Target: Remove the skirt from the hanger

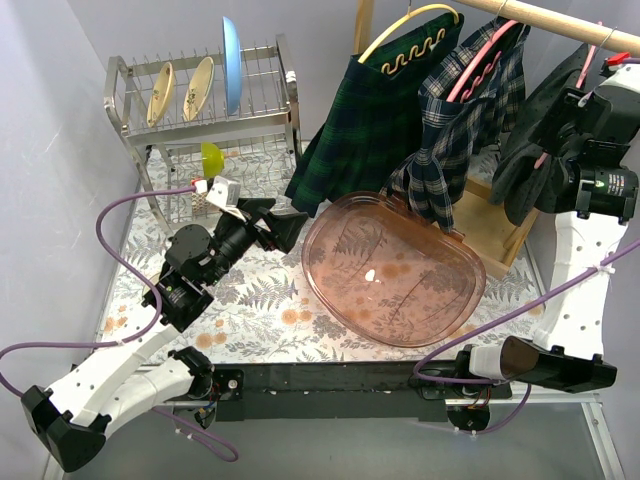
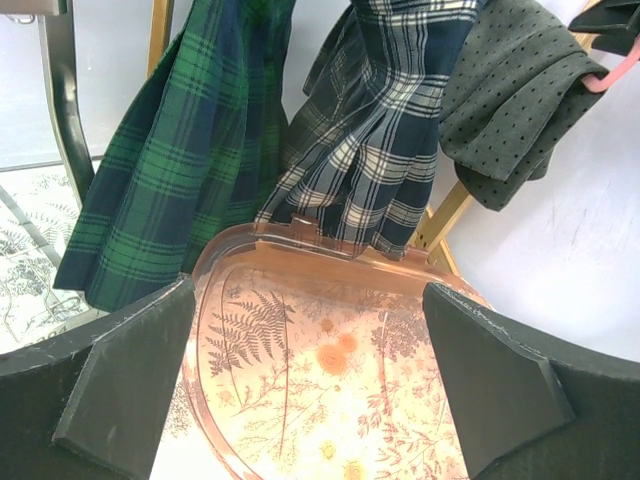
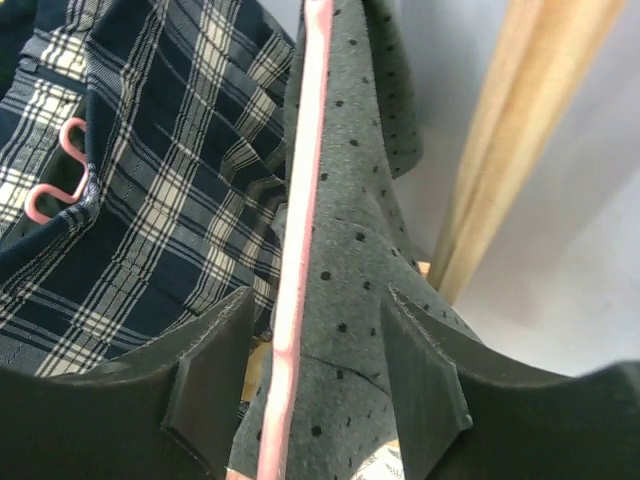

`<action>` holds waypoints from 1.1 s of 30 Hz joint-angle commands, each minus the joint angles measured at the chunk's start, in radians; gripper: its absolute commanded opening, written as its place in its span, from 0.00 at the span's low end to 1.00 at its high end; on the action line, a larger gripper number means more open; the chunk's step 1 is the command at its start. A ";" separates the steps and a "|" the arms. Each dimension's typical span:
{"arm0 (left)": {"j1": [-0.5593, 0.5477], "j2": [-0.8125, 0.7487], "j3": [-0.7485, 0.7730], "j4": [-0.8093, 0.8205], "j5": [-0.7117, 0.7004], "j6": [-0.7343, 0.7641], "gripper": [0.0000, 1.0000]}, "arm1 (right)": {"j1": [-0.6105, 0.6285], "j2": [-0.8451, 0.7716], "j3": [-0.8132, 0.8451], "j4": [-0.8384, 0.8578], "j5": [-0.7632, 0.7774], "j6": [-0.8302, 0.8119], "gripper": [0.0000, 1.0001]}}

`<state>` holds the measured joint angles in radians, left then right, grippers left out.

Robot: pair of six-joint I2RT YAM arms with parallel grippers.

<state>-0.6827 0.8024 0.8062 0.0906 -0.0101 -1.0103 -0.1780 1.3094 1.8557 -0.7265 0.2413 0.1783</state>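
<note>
A dark grey dotted skirt (image 1: 535,150) hangs on a pink hanger (image 1: 592,50) at the right end of the wooden rail (image 1: 560,20). My right gripper (image 1: 590,100) is raised to it. In the right wrist view this gripper (image 3: 318,300) is open, with one jaw on each side of the pink hanger arm (image 3: 300,250) and the grey skirt (image 3: 365,260), and gaps on both sides. My left gripper (image 1: 290,228) is open and empty high over the table, pointing at the pink tray (image 1: 320,280). It also shows in the left wrist view (image 2: 308,290).
A green plaid skirt (image 1: 370,120) on a yellow hanger and a navy and white plaid skirt (image 1: 460,120) on a pink hanger hang to the left on the same rail. A dish rack (image 1: 200,100) with plates stands at the back left. The rail's wooden base (image 1: 495,225) lies behind the tray.
</note>
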 commanded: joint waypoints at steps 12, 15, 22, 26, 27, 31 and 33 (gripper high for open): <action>0.000 0.004 -0.009 0.011 0.009 0.007 0.98 | -0.012 -0.018 -0.024 0.137 -0.030 0.016 0.43; 0.000 0.000 -0.009 0.011 0.009 0.007 0.98 | -0.012 -0.018 -0.012 0.139 -0.031 0.024 0.50; 0.000 -0.008 -0.009 0.009 0.007 0.009 0.98 | -0.012 -0.001 0.019 0.125 -0.025 0.023 0.59; 0.000 -0.008 -0.009 0.011 0.006 0.010 0.98 | -0.014 0.007 0.023 0.125 -0.034 0.020 0.48; 0.000 -0.011 -0.010 0.009 0.006 0.010 0.98 | -0.012 0.008 0.026 0.125 -0.033 0.018 0.46; 0.000 -0.011 -0.010 0.011 0.006 0.010 0.98 | -0.012 0.019 0.025 0.121 -0.040 0.013 0.38; 0.000 -0.009 -0.010 0.009 0.006 0.009 0.98 | -0.012 0.022 0.025 0.122 -0.042 0.012 0.36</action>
<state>-0.6827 0.8093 0.7963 0.0906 -0.0105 -1.0103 -0.1879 1.3224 1.8427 -0.6441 0.2028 0.1989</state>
